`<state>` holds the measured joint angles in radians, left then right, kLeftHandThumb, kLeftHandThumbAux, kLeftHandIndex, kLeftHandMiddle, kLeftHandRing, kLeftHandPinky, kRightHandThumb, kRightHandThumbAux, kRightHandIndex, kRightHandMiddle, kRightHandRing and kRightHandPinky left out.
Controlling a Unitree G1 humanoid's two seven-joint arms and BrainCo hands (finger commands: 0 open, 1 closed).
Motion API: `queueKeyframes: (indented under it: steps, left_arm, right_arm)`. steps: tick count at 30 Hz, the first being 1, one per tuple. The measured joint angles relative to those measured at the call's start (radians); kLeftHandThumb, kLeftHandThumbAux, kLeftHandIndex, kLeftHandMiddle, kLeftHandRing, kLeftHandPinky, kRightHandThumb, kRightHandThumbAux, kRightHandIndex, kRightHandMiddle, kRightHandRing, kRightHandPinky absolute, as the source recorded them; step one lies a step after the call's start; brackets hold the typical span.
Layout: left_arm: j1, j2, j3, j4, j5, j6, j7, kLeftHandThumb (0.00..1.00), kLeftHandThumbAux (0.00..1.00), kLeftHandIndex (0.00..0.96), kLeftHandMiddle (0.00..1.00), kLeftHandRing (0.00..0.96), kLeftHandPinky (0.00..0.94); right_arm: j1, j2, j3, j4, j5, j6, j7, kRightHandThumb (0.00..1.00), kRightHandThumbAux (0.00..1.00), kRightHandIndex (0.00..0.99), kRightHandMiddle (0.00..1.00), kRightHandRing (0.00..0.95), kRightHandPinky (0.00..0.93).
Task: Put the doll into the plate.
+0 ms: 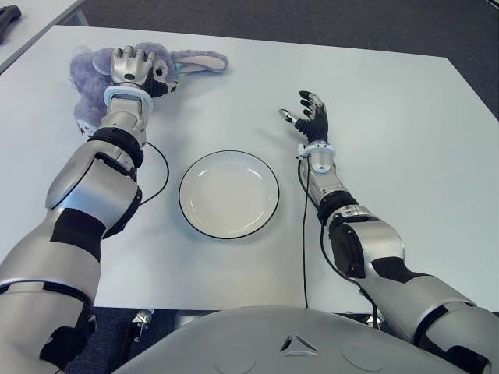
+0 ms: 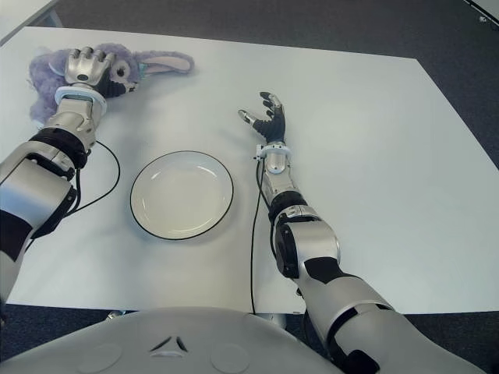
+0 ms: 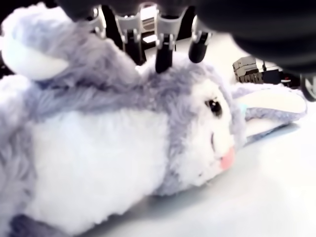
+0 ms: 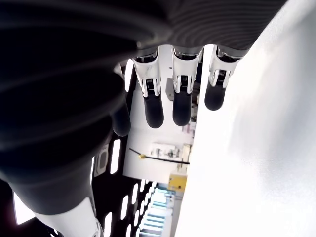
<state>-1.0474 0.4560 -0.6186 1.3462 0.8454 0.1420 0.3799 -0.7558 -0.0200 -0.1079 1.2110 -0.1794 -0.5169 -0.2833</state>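
A lilac and white plush rabbit doll (image 1: 87, 72) lies on its side at the far left of the white table (image 1: 405, 156), one long ear (image 1: 199, 61) stretched toward the middle. My left hand (image 1: 132, 66) is over its body, fingers open above it. In the left wrist view the fingertips (image 3: 163, 54) are just above the fur of the doll (image 3: 123, 148). The white plate (image 1: 228, 195) with a dark rim sits empty in the middle, nearer me than the doll. My right hand (image 1: 308, 113) shows to the right of the plate, fingers (image 4: 181, 103) spread, holding nothing.
A black cable (image 1: 160, 175) loops on the table between my left arm and the plate. Another cable (image 1: 304, 234) runs along my right forearm to the near edge. A dark object (image 1: 9, 19) lies on a second table at the far left corner.
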Motion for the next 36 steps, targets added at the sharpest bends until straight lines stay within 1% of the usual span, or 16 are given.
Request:
queueKeyframes:
  steps: [15,20,32,36]
  left_arm:
    - [-0.005,0.000,-0.024,0.002,0.006,0.037,0.015,0.244,0.122,0.000,0.000,0.000,0.000]
    - [-0.012,0.000,-0.027,0.004,0.008,0.049,0.015,0.239,0.119,0.000,0.000,0.000,0.000]
    - [-0.049,-0.001,-0.034,0.008,0.011,0.085,0.014,0.248,0.112,0.000,0.000,0.000,0.000]
    - [-0.064,-0.003,-0.035,0.008,0.013,0.095,0.012,0.267,0.111,0.000,0.000,0.000,0.000]
  right_arm:
    - [0.000,0.000,0.004,0.000,-0.001,0.000,-0.006,0.114,0.825,0.213,0.180,0.142,0.107]
    - [0.000,0.000,0.007,0.000,-0.002,0.000,-0.006,0.112,0.820,0.205,0.179,0.145,0.117]
    - [0.000,-0.002,0.013,0.000,-0.010,0.000,-0.008,0.106,0.819,0.196,0.179,0.146,0.118]
    - [0.000,-0.002,0.013,0.000,-0.012,0.000,-0.009,0.105,0.813,0.198,0.182,0.147,0.118]
